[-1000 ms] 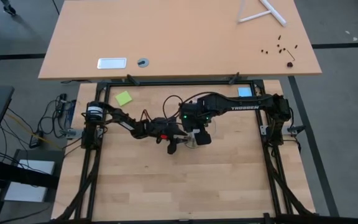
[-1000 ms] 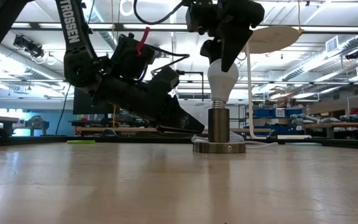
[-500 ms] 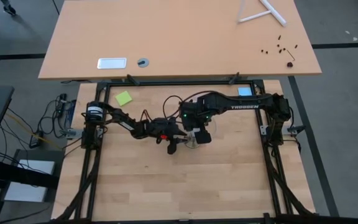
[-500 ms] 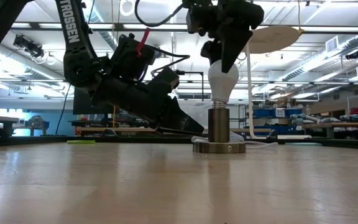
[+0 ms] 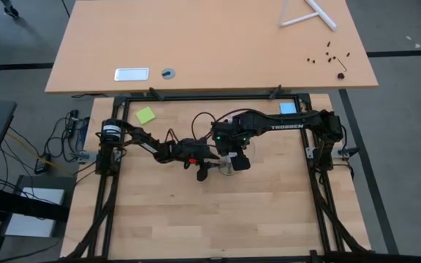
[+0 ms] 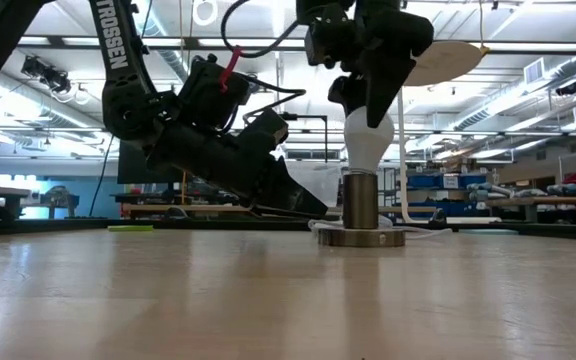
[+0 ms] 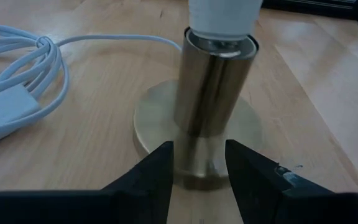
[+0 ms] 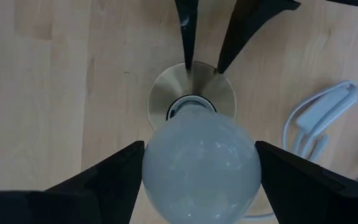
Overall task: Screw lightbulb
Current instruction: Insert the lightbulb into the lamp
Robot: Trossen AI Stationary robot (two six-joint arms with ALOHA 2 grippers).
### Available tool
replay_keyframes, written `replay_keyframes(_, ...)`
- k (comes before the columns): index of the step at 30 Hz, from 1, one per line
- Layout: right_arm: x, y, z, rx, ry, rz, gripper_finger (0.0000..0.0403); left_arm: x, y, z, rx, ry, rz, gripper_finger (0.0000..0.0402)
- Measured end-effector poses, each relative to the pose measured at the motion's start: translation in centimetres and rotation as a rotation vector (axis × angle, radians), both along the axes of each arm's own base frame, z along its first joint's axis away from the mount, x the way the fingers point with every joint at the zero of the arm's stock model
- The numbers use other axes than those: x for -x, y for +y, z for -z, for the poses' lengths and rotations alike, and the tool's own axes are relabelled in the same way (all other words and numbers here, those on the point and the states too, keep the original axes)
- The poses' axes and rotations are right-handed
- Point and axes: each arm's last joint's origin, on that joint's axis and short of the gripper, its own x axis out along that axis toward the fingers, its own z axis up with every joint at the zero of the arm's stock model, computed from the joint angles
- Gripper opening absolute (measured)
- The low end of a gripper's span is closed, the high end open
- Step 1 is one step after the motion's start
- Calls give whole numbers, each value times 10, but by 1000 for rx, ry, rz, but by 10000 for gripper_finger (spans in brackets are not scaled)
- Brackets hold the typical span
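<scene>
The white frosted lightbulb (image 6: 368,140) stands upright with its screw end in the metallic socket barrel (image 6: 360,200). The socket's round base disc (image 6: 361,238) rests on the wooden table. My right gripper (image 6: 373,90) is above the socket, shut on the bulb's round head (image 8: 201,162). My left gripper (image 7: 199,171) reaches in low from the table's left and is part open just short of the barrel (image 7: 210,112). In the high view the right gripper (image 5: 234,161) hides the bulb, and the left gripper (image 5: 214,166) lies beside it. My left gripper holds its two fingers part open just short of the socket barrel (image 7: 201,155), just above the base disc (image 7: 148,127). The fingers come nearly level from the table's left. The socket stands upright on the table. My right gripper pinches the widest part of the bulb's round head (image 8: 160,168) between its two fingers (image 8: 104,180). The fingers come from above, pointing down. The bulb stands upright with its neck in the socket (image 8: 191,102).
The socket's white cord (image 7: 30,68) lies coiled on the table beside the base and also shows in the right wrist view (image 8: 316,118). A green note (image 5: 146,115) and a blue square (image 5: 289,108) lie near the far edge. A second table (image 5: 210,44) stands beyond.
My right gripper has turned about the bulb's axis and gone down a little. The bulb has sunk deeper into the socket, and its metal thread no longer shows above the barrel. The socket with the bulb has slid slightly toward the table's right.
</scene>
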Motion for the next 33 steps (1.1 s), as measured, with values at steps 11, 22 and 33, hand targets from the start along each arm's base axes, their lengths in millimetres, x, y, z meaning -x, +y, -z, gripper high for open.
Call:
replay_keyframes(11, -2, 1, 1, 20, -3, 0, 340, 0, 0, 0, 1, 1, 0, 152)
replay_keyframes(22, -7, 1, -13, 14, -63, -16, 337, 0, 0, 0, 1, 3, -1, 152)
replay_keyframes(33, 3, 4, -31, 70, 14, -143, 333, 1, 0, 2, 4, 26, 0, 152)
